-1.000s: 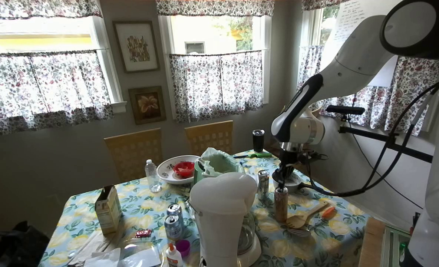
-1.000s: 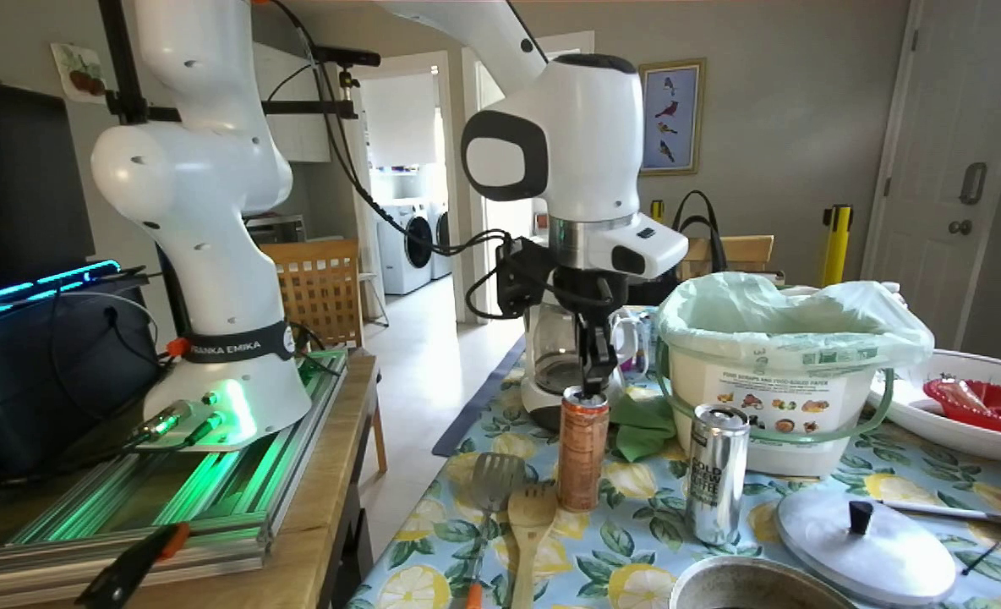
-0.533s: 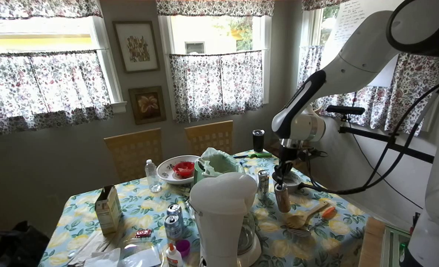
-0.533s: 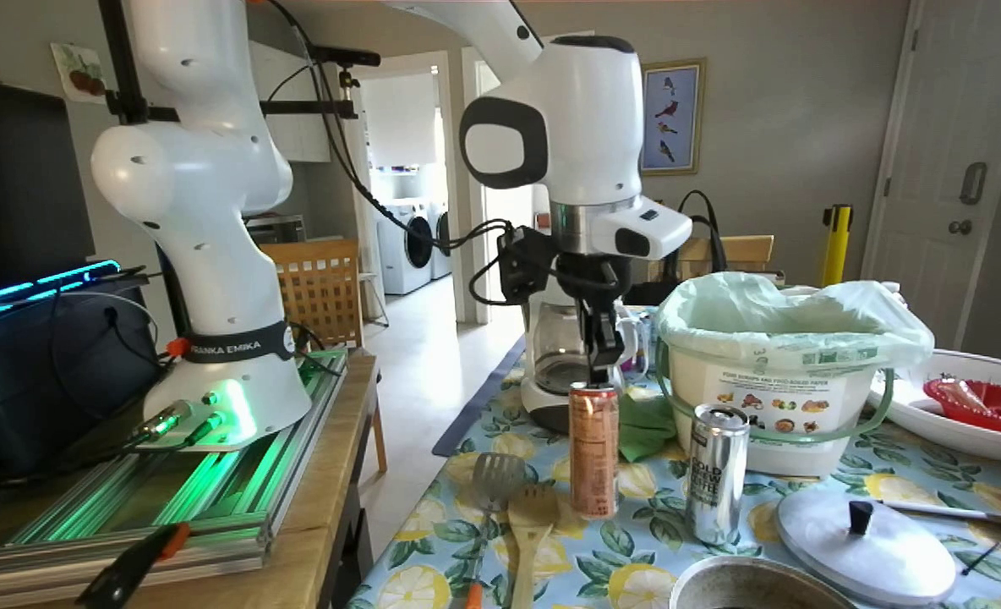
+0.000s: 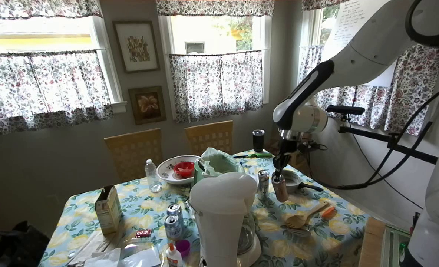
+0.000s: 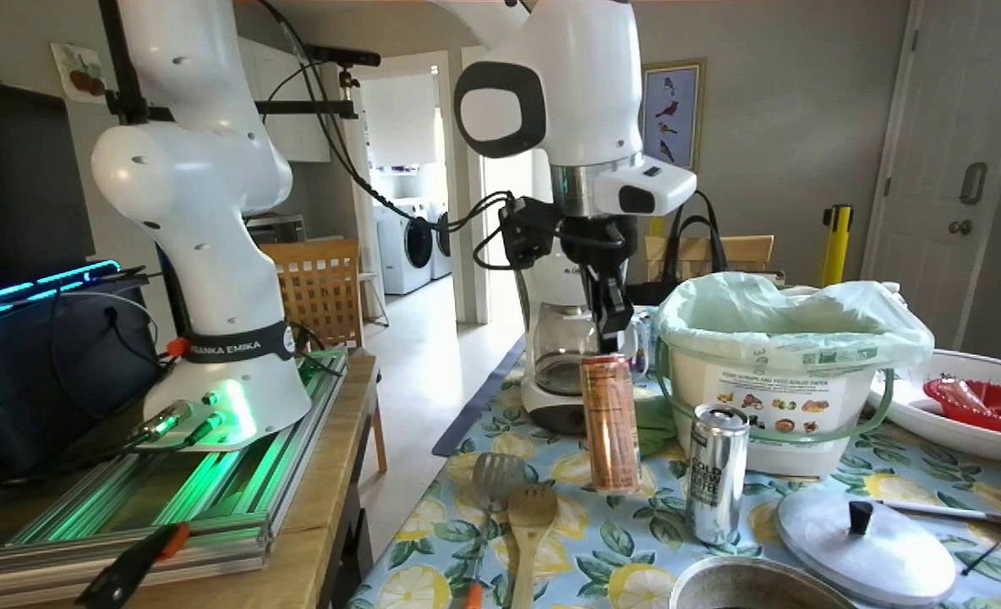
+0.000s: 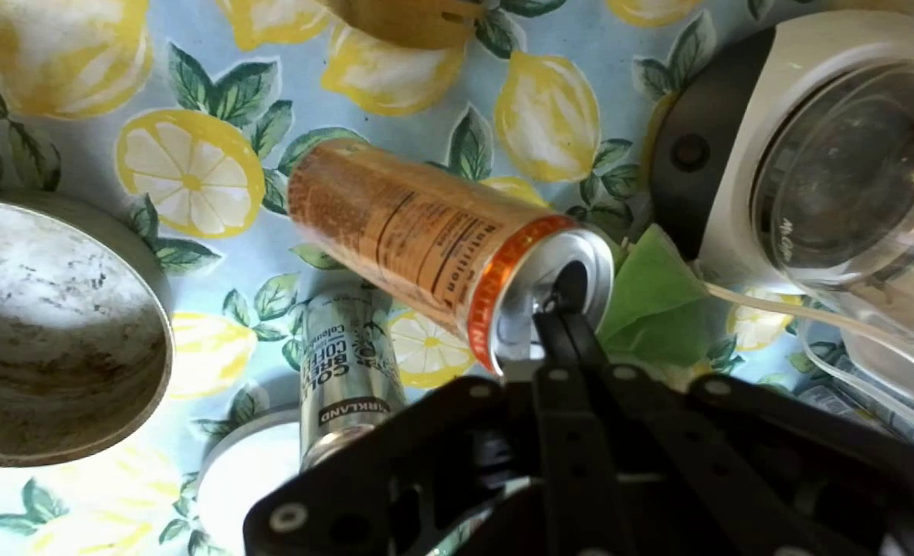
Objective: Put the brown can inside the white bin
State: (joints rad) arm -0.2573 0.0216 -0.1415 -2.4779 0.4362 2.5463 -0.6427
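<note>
currently, slim cylindrical brown metal can (image 6: 610,423): hangs tilted from its top, seemingly clear of the pale blue lemon-print tablecloth (image 6: 627,541), outside the tapered white plastic bin (image 6: 771,385).
black two-finger gripper (image 7: 563,316): fingers pressed close together at the tab beside the can's opening, holding it; exact bite too small to tell.
slip risk: so narrow a hold may let the can swing or drop; a quick move or bending tab would cause it.
knock risk: tall cylindrical silver metal can (image 6: 718,474) stands upright between brown can and bin in both exterior views; a low carry could topple it.
rim risk: the hanging base could snag the crinkled pale green film liner (image 6: 792,321) if the lift is too low.
can wall: smooth, glossy, printed.
</note>
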